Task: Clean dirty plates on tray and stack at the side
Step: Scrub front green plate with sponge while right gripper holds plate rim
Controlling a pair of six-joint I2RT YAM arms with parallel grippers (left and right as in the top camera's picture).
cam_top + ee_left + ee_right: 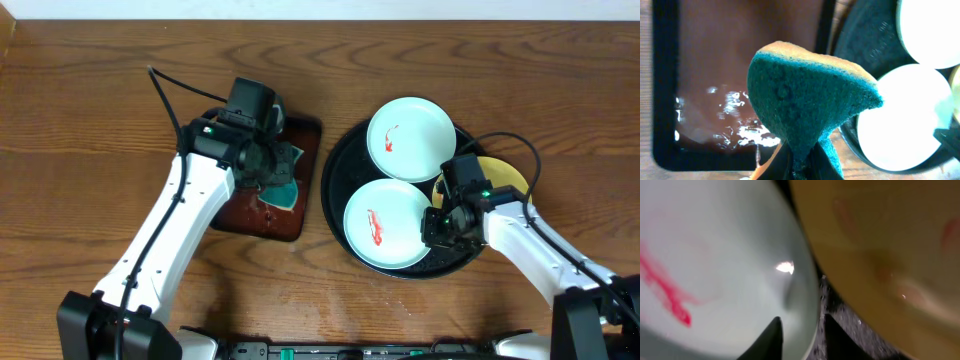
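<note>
right gripper fingers straddle the rim of a red-smeared pale mint round plate, clamped or not unclear, in the large round black tray beside another smeared mint plate and a yellow plate; left gripper clamps a teal sponge.

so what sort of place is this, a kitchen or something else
Likely a robot test bench staged as dishwashing, not a real kitchen: a wooden table, a black tray of red-smeared plates, and the left gripper holding a teal sponge over a wet brown tray.
</note>
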